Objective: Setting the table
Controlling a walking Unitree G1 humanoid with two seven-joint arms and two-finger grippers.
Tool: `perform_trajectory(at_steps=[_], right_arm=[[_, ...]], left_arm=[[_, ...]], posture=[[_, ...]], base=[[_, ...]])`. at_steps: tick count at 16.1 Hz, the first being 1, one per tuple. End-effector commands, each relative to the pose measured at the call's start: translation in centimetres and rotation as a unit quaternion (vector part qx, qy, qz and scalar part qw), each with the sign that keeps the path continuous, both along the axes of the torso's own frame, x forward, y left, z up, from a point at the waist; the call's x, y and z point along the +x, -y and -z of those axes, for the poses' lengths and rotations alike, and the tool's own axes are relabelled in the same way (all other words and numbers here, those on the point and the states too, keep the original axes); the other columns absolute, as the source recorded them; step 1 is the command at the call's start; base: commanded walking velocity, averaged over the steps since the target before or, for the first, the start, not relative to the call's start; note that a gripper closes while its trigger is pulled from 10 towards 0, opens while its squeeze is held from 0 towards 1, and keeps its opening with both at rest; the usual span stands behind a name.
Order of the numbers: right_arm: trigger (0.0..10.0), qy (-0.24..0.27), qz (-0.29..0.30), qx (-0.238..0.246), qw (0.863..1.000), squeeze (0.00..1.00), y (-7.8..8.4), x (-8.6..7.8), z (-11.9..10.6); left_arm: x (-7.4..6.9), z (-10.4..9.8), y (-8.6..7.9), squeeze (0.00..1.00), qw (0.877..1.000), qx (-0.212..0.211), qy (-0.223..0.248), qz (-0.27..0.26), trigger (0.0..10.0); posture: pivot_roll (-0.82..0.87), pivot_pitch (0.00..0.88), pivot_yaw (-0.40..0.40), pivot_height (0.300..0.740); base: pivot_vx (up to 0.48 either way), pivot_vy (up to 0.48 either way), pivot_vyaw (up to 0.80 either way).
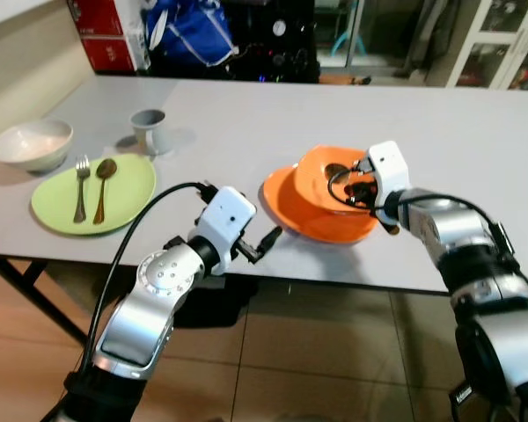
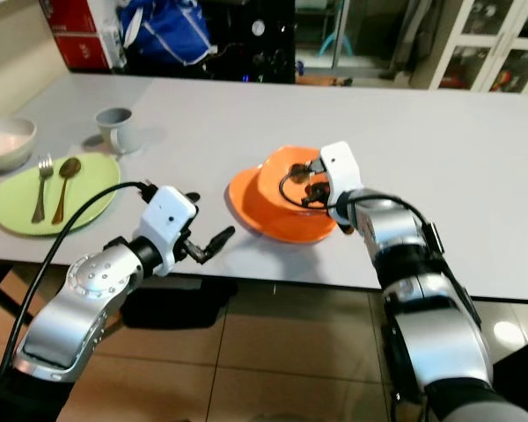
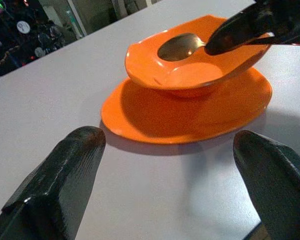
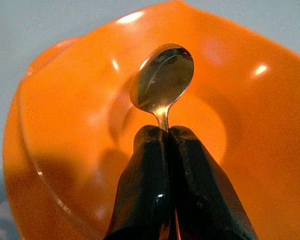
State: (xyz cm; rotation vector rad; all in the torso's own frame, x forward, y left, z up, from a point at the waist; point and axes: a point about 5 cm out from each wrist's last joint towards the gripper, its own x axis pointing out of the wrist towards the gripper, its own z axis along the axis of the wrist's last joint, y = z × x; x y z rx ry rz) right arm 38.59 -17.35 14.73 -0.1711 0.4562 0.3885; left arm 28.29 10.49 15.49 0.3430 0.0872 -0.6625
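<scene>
An orange bowl (image 1: pixel 317 189) sits on an orange plate (image 1: pixel 286 209) in the middle of the grey table (image 1: pixel 246 123). My right gripper (image 4: pixel 166 131) reaches into the bowl from the right and is shut on the handle of a metal spoon (image 4: pixel 162 77). The spoon's head hangs over the bowl's hollow. My left gripper (image 1: pixel 262 242) hovers at the table's front edge, just left of the orange plate. It is open, its two black fingers (image 3: pixel 65 170) spread wide with nothing between them.
At the far left lies a green plate (image 1: pixel 132 189) with a fork (image 1: pixel 81 185) and a brown spoon (image 1: pixel 103 189) on it. A white bowl (image 1: pixel 31 143) and a grey cup (image 1: pixel 150 129) stand behind it. Red boxes (image 1: pixel 101 31) and a blue bag (image 1: pixel 189 31) are beyond the table.
</scene>
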Motion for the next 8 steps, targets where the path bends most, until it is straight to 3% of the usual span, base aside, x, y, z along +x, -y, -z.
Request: perform_trajectory(at_steps=[1, 3, 4, 5, 8], right_arm=[[10.0, 0.011, 0.006, 0.000, 1.000, 0.00, -0.08, 0.43, -0.61], [10.0, 0.006, 0.012, -0.004, 1.000, 0.00, 0.11, 0.85, -0.97], [10.0, 0.005, 0.014, -0.003, 1.000, 0.79, 0.17, 0.97, -1.09], [10.0, 0.006, 0.015, -0.001, 1.000, 1.00, 0.21, 1.05, -1.17], [10.0, 0.016, 0.021, 0.003, 1.000, 1.00, 0.29, 1.28, -1.47]], left_arm=[[-0.35, -0.08, 0.09, 0.00, 1.000, 0.002, -0.003, 0.010, 10.0], [-0.61, -0.04, 0.27, 0.00, 1.000, -0.006, -0.012, 0.022, 10.0], [-0.68, -0.06, 0.32, 0.00, 1.000, -0.009, -0.014, 0.025, 10.0], [-0.71, -0.07, 0.34, 0.00, 0.999, -0.010, -0.014, 0.027, 10.0], [-0.64, -0.13, 0.38, 0.00, 0.999, -0.010, -0.014, 0.028, 10.0]], posture=[[-0.04, 0.000, 0.050, 0.740], [-0.04, 0.000, 0.049, 0.740], [-0.04, 0.000, 0.049, 0.740], [-0.05, 0.000, 0.050, 0.740], [-0.05, 0.000, 0.051, 0.740]], base=[[0.000, 0.000, 0.00], [0.000, 0.000, 0.00], [0.000, 0.000, 0.00], [0.000, 0.000, 0.00], [0.000, 0.000, 0.00]])
